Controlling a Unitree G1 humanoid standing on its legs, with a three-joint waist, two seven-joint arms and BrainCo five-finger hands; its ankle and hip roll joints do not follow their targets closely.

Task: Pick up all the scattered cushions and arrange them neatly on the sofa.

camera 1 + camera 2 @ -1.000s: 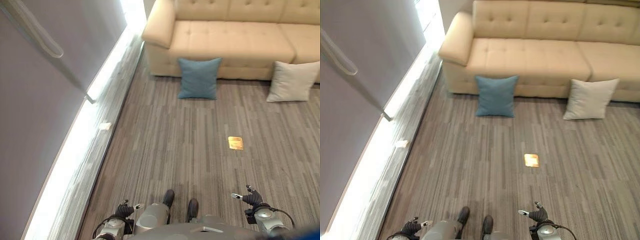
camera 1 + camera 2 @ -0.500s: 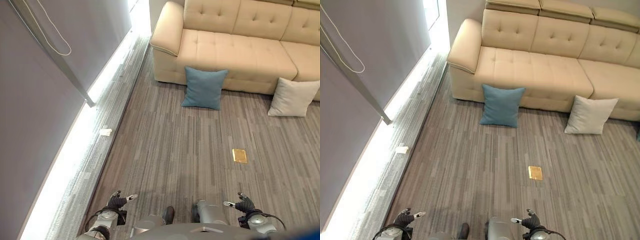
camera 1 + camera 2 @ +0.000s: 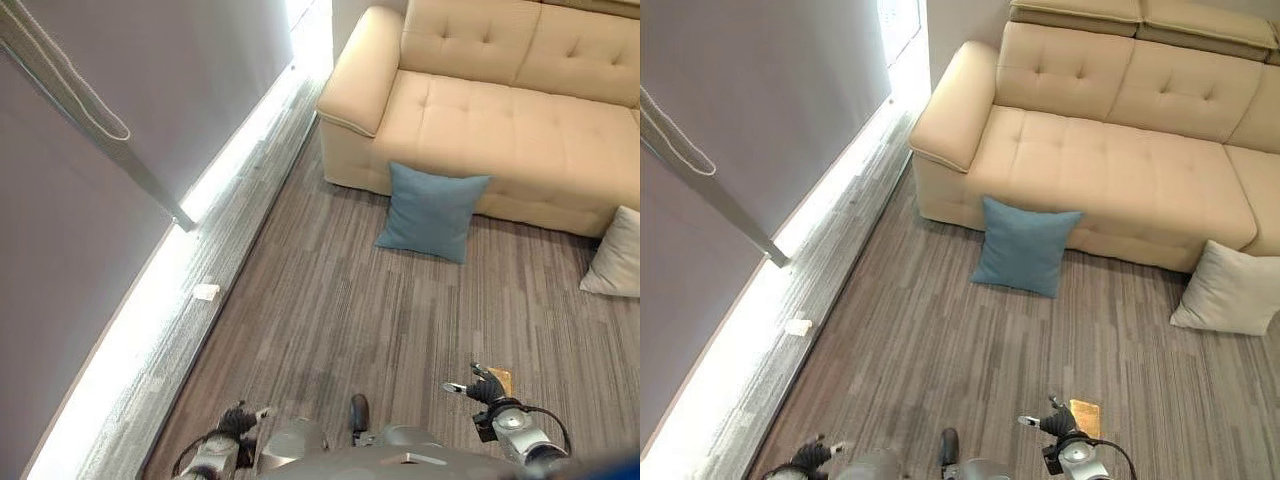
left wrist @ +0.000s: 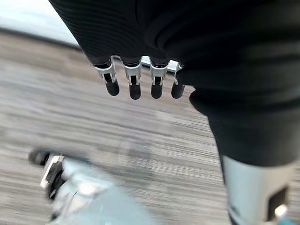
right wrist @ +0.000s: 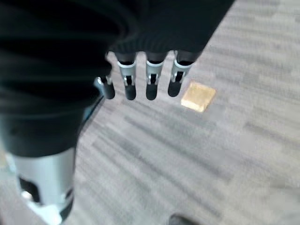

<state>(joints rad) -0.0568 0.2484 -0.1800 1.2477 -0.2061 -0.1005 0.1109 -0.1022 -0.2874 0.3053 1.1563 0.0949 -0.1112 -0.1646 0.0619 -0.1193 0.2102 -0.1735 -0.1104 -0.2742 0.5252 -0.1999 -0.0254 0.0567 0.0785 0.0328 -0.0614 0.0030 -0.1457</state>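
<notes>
Against the far wall, the sofa (image 3: 1110, 150) spans the upper right, its seat bare. Blue cushion (image 3: 1023, 247) leans on the sofa's front, its lower edge on the floor (image 3: 940, 350); white cushion (image 3: 1230, 290) lies on the floor by the sofa farther right. Both are well apart from either robot hand, with open floor between. Right robot hand (image 5: 140, 79) hangs empty, fingers straight, just beside a small tan tile (image 5: 198, 96). Left robot hand (image 4: 140, 79) hangs likewise, empty and relaxed. Along the left runs a bright window strip (image 3: 150, 300).
</notes>
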